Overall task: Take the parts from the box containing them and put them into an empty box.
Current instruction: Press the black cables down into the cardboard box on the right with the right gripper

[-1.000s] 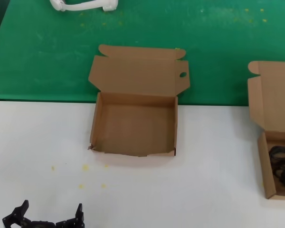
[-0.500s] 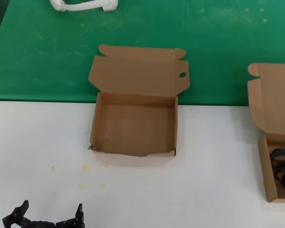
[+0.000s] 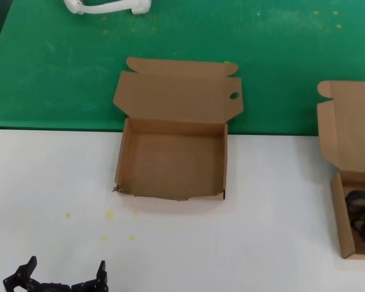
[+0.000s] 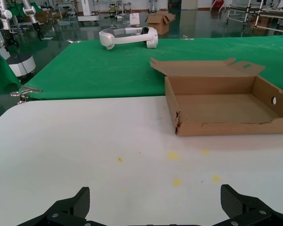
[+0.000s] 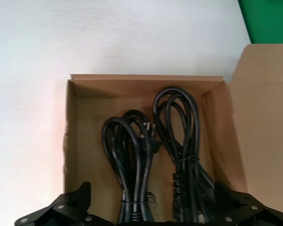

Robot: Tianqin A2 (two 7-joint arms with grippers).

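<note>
The empty box [image 3: 173, 164] with a round hole in its lid ear [image 3: 234, 95] sits open at the table's middle back; it also shows in the left wrist view [image 4: 217, 106]. The box containing the parts [image 3: 339, 210] stands at the right edge, lid up. In it lie two black cable bundles [image 5: 129, 155] [image 5: 181, 141], also seen in the head view [image 3: 362, 213]. My right gripper [image 5: 153, 205] is open, just above this box [image 5: 146, 85], its jaws spanning both bundles. My left gripper [image 3: 64, 278] is open and empty, low over the near left of the table [image 4: 155, 207].
A green mat [image 3: 48, 61] covers the far half, a white surface [image 3: 48, 182] the near half. A white headset-like object [image 3: 106, 6] lies at the far back left, also in the left wrist view [image 4: 127, 36]. Small yellow spots [image 3: 109, 214] mark the table.
The box with the cables has shifted slightly toward the near right in the head view. The empty box and my left gripper have not moved.
</note>
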